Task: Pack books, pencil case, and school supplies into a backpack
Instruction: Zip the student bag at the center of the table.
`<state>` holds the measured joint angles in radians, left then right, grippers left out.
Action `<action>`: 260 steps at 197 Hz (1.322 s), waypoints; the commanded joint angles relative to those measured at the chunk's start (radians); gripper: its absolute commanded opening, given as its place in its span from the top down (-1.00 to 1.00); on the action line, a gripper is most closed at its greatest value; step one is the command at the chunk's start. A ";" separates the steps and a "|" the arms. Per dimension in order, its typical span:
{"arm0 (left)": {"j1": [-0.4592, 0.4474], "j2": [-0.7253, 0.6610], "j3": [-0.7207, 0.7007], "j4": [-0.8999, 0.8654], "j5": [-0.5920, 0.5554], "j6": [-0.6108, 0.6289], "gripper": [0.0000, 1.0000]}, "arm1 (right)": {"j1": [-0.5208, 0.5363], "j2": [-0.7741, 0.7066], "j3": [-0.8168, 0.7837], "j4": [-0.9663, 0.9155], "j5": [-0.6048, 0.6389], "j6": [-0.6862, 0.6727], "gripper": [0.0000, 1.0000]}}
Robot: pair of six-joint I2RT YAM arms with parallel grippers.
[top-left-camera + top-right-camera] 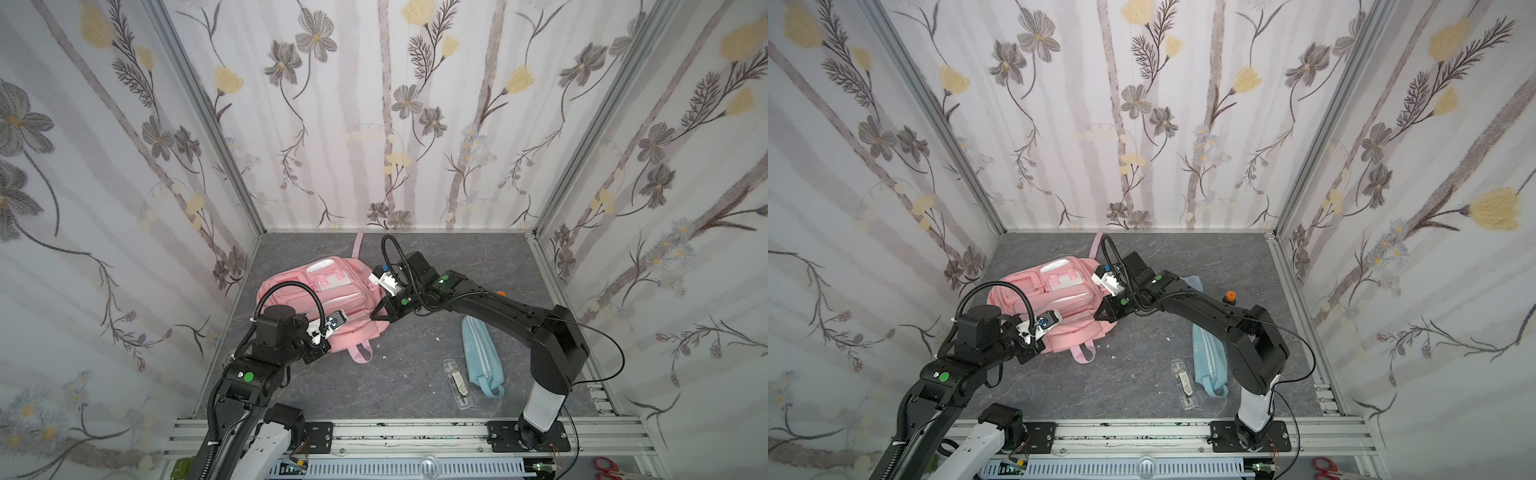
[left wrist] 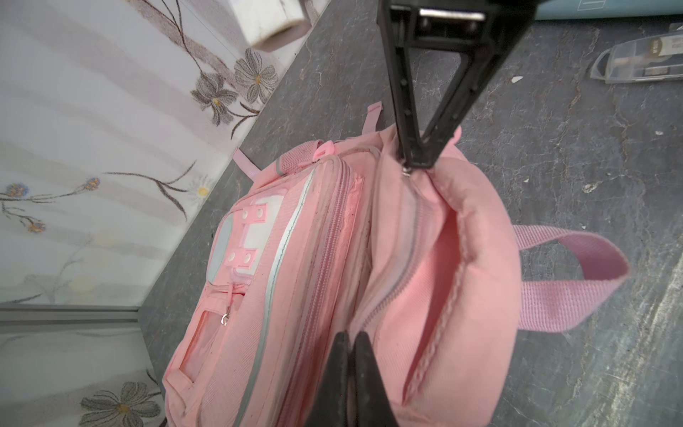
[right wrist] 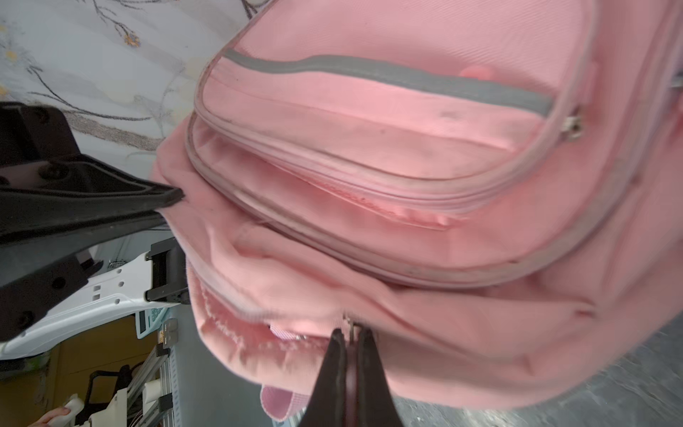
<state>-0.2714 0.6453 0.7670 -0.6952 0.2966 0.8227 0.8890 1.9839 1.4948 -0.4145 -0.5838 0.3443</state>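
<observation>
Where the desk [image 1: 374, 395] lies nearest you, the clear case [image 1: 457, 382], label unreadable, sits just beside the pencil case [image 1: 482, 353], both lengthwise near-to-far. Farther back the backpack [image 1: 328, 299] lies pockets up, handle loop [image 1: 360, 353] toward you, your left pincer [image 2: 349, 338] clamped tight on its opening's fabric, your right pincer [image 3: 349, 334] clamped on the zip pull [image 2: 405, 170].

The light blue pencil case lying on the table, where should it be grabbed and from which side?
Probably grip the pencil case across its narrow width, midway along, coming straight down from above. It lies flat, long and soft, so a crosswise pinch spans it. The clear plastic case lies close beside its near end, so avoid that end.
</observation>
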 commanded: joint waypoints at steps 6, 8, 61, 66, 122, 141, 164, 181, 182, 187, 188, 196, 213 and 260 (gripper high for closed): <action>-0.023 0.019 0.013 0.073 0.104 -0.110 1.00 | 0.049 0.006 0.015 0.237 -0.068 0.130 1.00; -0.025 0.019 0.010 0.075 0.104 -0.113 1.00 | 0.050 0.007 0.014 0.247 -0.070 0.135 1.00; -0.040 0.020 -0.050 0.048 0.004 -0.062 1.00 | 0.048 -0.031 -0.010 0.282 -0.074 0.160 1.00; -0.039 0.019 -0.053 0.044 -0.015 -0.062 1.00 | 0.042 -0.039 -0.015 0.257 -0.044 0.155 1.00; -0.040 -0.019 -0.025 -0.007 0.028 -0.065 1.00 | -0.128 -0.122 -0.126 0.120 0.092 0.149 1.00; -0.043 -0.011 0.007 -0.002 0.071 -0.101 1.00 | -0.121 -0.090 -0.061 0.093 0.019 0.111 1.00; -0.049 0.029 0.033 0.018 0.061 -0.174 1.00 | -0.080 -0.070 -0.013 0.097 -0.041 0.075 1.00; -0.067 0.055 0.044 0.051 0.060 -0.232 1.00 | -0.031 -0.064 0.010 0.106 -0.058 0.068 1.00; -0.069 0.056 0.044 0.054 0.059 -0.237 1.00 | -0.028 -0.063 0.010 0.107 -0.059 0.069 1.00; -0.075 0.060 0.043 0.072 0.048 -0.256 1.00 | -0.018 -0.063 0.013 0.113 -0.065 0.073 1.00; -0.076 0.060 0.043 0.076 0.047 -0.259 1.00 | -0.017 -0.063 0.013 0.115 -0.066 0.075 1.00; -0.086 0.065 0.040 0.107 0.027 -0.286 1.00 | -0.004 -0.066 0.013 0.125 -0.071 0.086 1.00; -0.095 0.075 0.031 0.155 -0.028 -0.315 1.00 | 0.017 -0.077 0.006 0.137 -0.075 0.111 1.00; -0.099 0.117 0.093 0.020 0.026 -0.224 -0.67 | -0.010 -0.121 -0.051 0.105 0.062 0.182 1.00</action>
<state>-0.3683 0.7528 0.8066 -0.6983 0.2440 0.5472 0.8932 1.8790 1.4567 -0.3622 -0.4816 0.4755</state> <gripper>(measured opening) 0.133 0.060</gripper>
